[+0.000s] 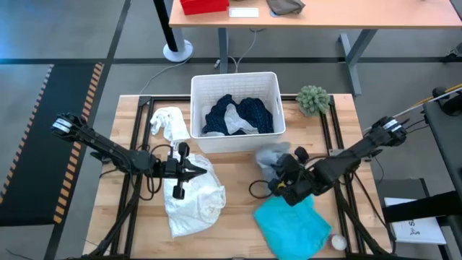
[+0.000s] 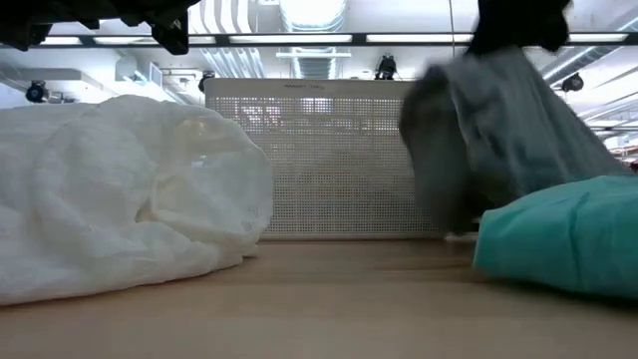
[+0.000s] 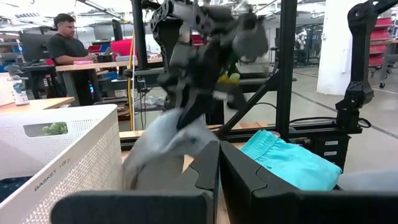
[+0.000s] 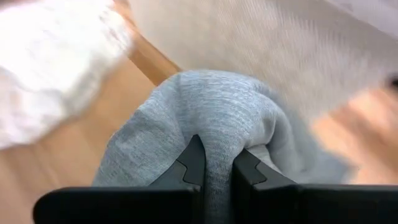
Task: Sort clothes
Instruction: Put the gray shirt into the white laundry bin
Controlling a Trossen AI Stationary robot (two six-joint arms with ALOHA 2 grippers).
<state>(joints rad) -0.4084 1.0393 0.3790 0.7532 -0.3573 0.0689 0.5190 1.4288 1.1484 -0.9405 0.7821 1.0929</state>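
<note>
A: Clothes lie around the white slatted basket (image 1: 234, 83); the grey tee (image 4: 211, 118) sits just in front of the basket's right half, pinched in the jaws of the right gripper (image 1: 280, 182), which are nearly closed on a fold of it.

B: And the other garments, taken from the same basket?

A: White shirt (image 1: 191, 195) in front of its left half; small white cloth (image 1: 170, 121) just beside its left wall; turquoise piece (image 1: 292, 225) farther out in front of its right half, beside the tee; dark navy pieces (image 1: 249, 114) and a pale one inside it.

B: Left gripper (image 1: 196, 168)?

A: Hovering over the white shirt near the basket's front wall; jaws pressed together, holding nothing.

B: Likely faults from here?

A: The grip takes only a narrow fold; the tee could slip free if lifted quickly; its hanging part, close to the turquoise piece, could drag that along the counter (image 1: 238, 217); a low carry could snag the basket's rim; the two arms stand near each other, so crossing paths risks contact.
</note>
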